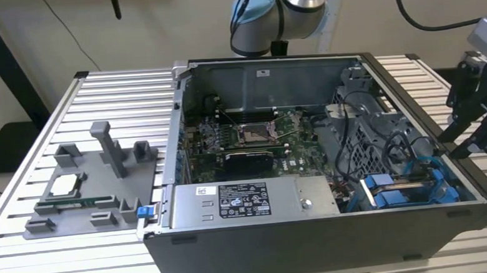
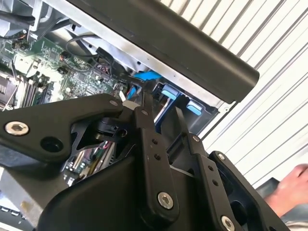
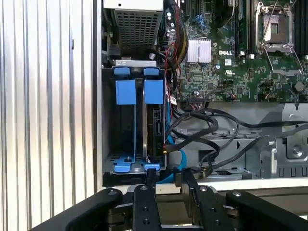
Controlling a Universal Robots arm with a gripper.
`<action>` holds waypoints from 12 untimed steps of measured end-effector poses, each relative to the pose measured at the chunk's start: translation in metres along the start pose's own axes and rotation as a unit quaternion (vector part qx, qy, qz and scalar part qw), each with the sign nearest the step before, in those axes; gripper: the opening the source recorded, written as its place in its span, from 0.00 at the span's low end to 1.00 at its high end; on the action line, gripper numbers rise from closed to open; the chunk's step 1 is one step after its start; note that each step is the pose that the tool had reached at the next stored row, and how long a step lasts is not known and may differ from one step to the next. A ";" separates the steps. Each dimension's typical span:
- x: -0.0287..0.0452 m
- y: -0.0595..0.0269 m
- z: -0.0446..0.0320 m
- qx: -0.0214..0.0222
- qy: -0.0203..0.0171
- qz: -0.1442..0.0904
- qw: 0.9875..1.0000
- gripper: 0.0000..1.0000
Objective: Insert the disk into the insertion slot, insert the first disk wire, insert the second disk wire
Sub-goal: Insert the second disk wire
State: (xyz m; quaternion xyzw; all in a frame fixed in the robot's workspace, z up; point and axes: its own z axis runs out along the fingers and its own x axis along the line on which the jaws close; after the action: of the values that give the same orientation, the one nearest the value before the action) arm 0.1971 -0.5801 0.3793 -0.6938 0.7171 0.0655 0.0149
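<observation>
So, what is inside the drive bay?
Two blue carrier frames stand side by side in the drive bay; one seems to hold the disk. What lies beneath them is covered.

I see gripper (image 3: 168, 176) fingers apart, empty | near insertion slot (image 3: 109, 130) | two blue tabs (image 3: 126, 91) in it | black cables (image 3: 202, 131) beside

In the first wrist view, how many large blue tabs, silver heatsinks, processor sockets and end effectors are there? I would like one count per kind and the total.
Large blue tabs: 2
Silver heatsink: 1
Processor socket: 1
End effector: 1
Total: 5
</observation>
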 end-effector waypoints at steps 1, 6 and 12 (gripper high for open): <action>-0.0001 -0.0005 -0.0001 0.000 0.000 0.000 1.000 1.00; 0.0000 -0.0007 -0.0001 0.000 0.000 0.000 1.000 1.00; 0.0000 -0.0008 0.0001 0.000 0.000 0.000 1.000 1.00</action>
State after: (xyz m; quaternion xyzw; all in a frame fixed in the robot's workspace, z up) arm 0.1979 -0.5801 0.3791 -0.6938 0.7171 0.0654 0.0149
